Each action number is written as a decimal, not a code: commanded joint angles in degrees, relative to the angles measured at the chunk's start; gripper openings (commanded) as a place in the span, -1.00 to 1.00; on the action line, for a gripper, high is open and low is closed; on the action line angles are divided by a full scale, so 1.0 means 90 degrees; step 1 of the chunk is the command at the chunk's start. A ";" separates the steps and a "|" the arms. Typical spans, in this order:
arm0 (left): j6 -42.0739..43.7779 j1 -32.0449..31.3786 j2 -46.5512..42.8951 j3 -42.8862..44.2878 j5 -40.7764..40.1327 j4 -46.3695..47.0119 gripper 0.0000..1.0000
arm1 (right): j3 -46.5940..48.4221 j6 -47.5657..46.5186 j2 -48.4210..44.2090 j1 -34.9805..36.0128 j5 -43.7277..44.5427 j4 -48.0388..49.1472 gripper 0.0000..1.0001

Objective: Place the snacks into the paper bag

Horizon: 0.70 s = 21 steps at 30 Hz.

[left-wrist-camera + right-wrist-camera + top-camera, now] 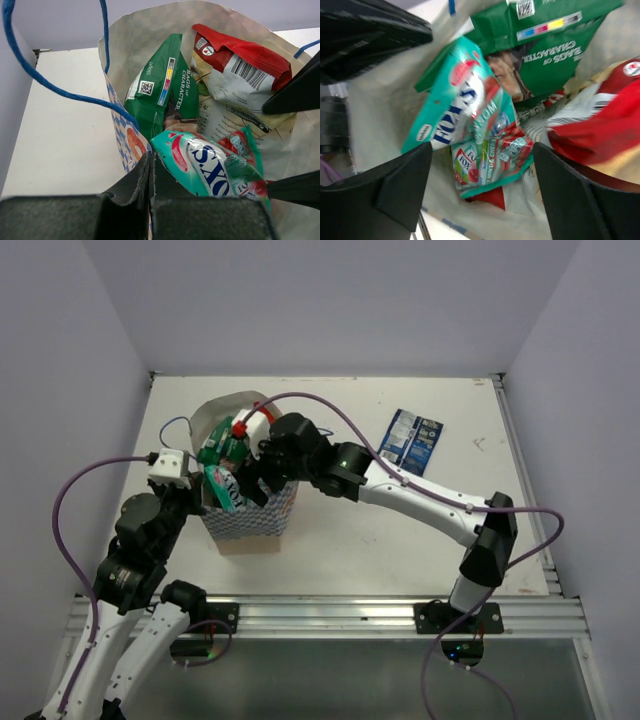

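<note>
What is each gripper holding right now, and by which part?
The left gripper pinches the cream-white paper bag by its near rim. The right gripper hangs open over the glossy teal candy pack, holding nothing.

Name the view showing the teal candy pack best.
Right wrist: the teal candy pack lies whole mid-frame, blurred. Left wrist shows it sharper but cropped below; top external shows it small in the paper bag.

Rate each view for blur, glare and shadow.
Top external: sharp and evenly lit, with only faint shadows around the paper bag. Left wrist: packets in focus, glare patches on the teal candy pack, left fingers dark and soft. Right wrist: softest view, with the red packet smeared and the right fingers dark and unfocused.
</note>
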 commanded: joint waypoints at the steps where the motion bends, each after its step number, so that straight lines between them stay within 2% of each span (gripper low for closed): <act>1: 0.0064 -0.0035 0.0006 -0.0030 0.0165 0.0392 -1.00 | 0.0377 -0.0086 -0.0754 0.0037 0.0033 0.0069 0.76; 2: 0.0064 -0.0035 0.0025 -0.0020 0.0165 0.0392 -1.00 | 0.0746 -0.0299 -0.0842 0.0028 0.0168 0.0079 0.85; 6: 0.0064 -0.0035 -0.0014 -0.0030 0.0155 0.0373 -1.00 | 0.1579 -0.0690 -0.1115 0.0028 0.0987 -0.0067 0.98; 8: 0.0064 -0.0035 -0.0033 -0.0039 0.0155 0.0373 -1.00 | 0.1610 -0.0925 -0.1252 0.0008 0.1631 -0.0096 0.97; 9: 0.0064 -0.0035 -0.0052 -0.0039 0.0155 0.0383 -1.00 | 0.1542 -0.1071 -0.1369 -0.0079 0.2389 -0.0106 0.98; 11: 0.0064 -0.0035 -0.0072 -0.0049 0.0155 0.0383 -1.00 | 0.1289 -0.0927 -0.1438 -0.0381 0.2873 -0.0223 0.98; 15: 0.0054 -0.0035 -0.0053 -0.0049 0.0185 0.0383 -1.00 | 0.0420 0.0400 -0.1604 -0.2213 0.3089 -0.0303 0.98; 17: 0.0064 -0.0045 -0.0062 -0.0049 0.0204 0.0392 -1.00 | 0.0087 0.0567 -0.1478 -0.2627 0.3616 -0.0233 0.98; 21: 0.0064 -0.0035 -0.0101 -0.0069 0.0224 0.0402 -1.00 | 0.0290 0.1591 -0.0659 -0.3798 0.3529 -0.0622 0.98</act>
